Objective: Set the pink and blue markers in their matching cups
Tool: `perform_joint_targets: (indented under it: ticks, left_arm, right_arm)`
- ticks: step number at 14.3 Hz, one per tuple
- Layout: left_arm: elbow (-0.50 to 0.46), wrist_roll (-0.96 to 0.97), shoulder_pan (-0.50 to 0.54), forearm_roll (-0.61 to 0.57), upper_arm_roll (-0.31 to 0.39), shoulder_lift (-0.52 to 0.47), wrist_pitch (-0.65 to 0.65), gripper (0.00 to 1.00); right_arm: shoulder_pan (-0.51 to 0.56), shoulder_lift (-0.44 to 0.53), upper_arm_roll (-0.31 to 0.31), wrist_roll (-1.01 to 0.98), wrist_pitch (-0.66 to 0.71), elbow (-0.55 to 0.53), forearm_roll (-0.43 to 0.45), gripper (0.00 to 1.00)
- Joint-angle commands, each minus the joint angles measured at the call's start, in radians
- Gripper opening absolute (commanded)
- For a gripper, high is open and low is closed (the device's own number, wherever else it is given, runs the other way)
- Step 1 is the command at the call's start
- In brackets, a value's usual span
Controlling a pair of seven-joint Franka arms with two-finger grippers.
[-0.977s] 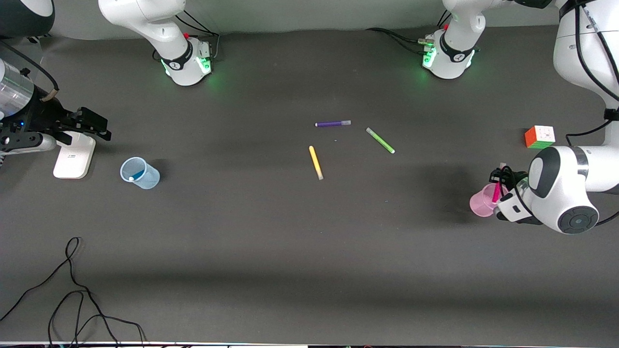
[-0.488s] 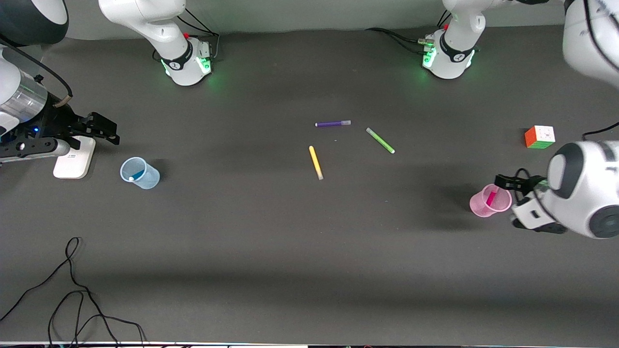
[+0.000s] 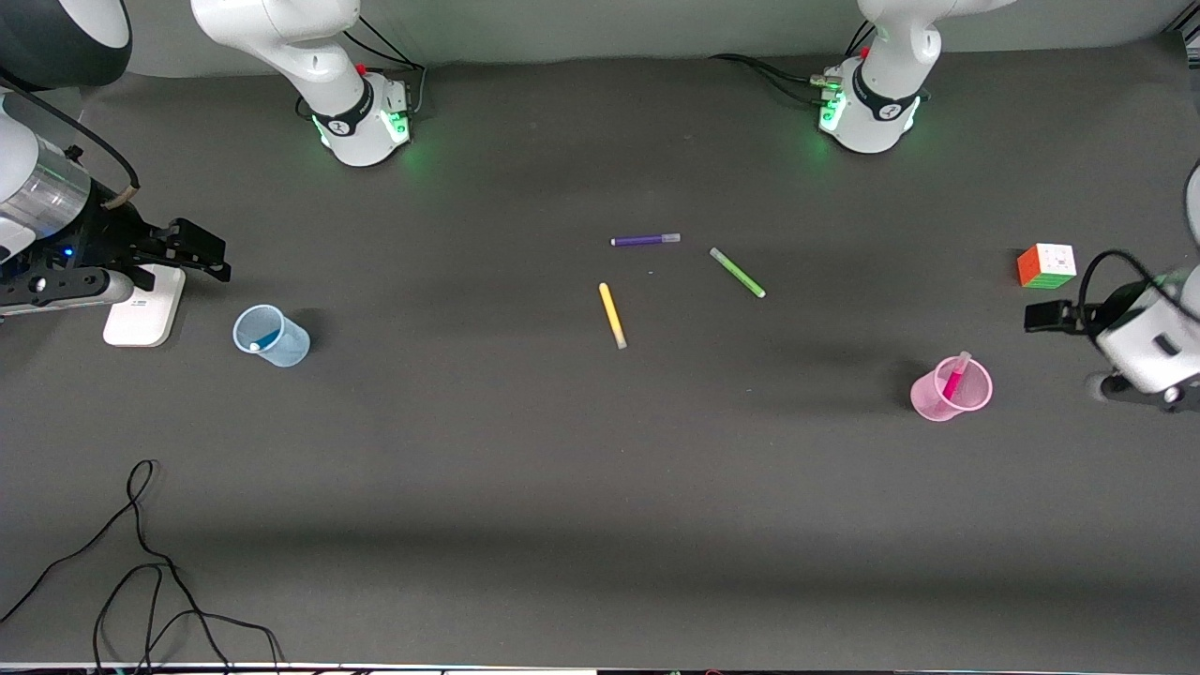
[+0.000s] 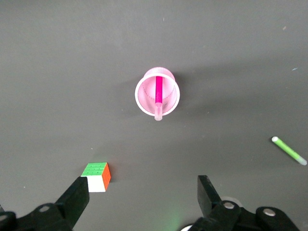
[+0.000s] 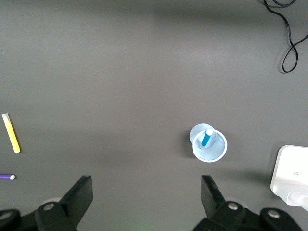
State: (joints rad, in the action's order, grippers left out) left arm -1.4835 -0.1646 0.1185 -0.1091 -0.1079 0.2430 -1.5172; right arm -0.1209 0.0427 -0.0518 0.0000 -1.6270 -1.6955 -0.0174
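Observation:
The pink marker (image 3: 954, 380) stands tilted in the pink cup (image 3: 940, 400) toward the left arm's end of the table; both show in the left wrist view, marker (image 4: 159, 95) in cup (image 4: 143, 101). The blue marker (image 3: 265, 338) stands in the pale blue cup (image 3: 281, 349) toward the right arm's end, also in the right wrist view, marker (image 5: 207, 138) in cup (image 5: 215, 153). My left gripper (image 3: 1045, 316) is open and empty in the air beside the pink cup (image 4: 143, 192). My right gripper (image 3: 192, 248) is open and empty, raised above the table by the white block (image 5: 144, 197).
Purple (image 3: 645, 240), green (image 3: 737, 272) and yellow (image 3: 612, 315) pens lie mid-table. A colour cube (image 3: 1046, 265) sits near the left gripper. A white block (image 3: 142, 305) lies under the right gripper. A black cable (image 3: 141, 562) loops at the near corner.
My left gripper let go of the pink marker, which now rests in the pink cup, and drew up and away toward the table's end. The right gripper shifted slightly.

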Motion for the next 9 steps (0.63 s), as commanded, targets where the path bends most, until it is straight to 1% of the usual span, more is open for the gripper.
perform_joint_targets:
  ticks: [1, 3, 4, 5, 9]
  left_arm:
    - [-0.101, -0.007, -0.002, 0.055, 0.005, -0.114, -0.054, 1.0]
    - [-0.098, -0.004, -0.048, 0.065, 0.028, -0.146, -0.046, 1.0]
    - [-0.1, -0.001, -0.089, 0.068, 0.062, -0.162, -0.046, 1.0]
    - [-0.101, 0.008, -0.115, 0.08, 0.08, -0.175, -0.041, 1.0]
    - [-0.101, 0.097, -0.161, 0.094, 0.085, -0.186, -0.044, 1.0]
  right_arm:
    - [0.012, 0.003, 0.017, 0.021, -0.002, 0.004, -0.004, 1.0]
    - [0.012, -0.006, 0.017, 0.023, -0.002, 0.007, -0.004, 1.0]
    - [0.012, -0.012, 0.015, 0.023, -0.002, 0.013, -0.004, 1.0]
    - [0.012, -0.015, 0.017, 0.023, -0.002, 0.016, -0.004, 1.0]
    - [0.012, -0.026, 0.015, 0.023, -0.004, 0.019, -0.004, 1.0]
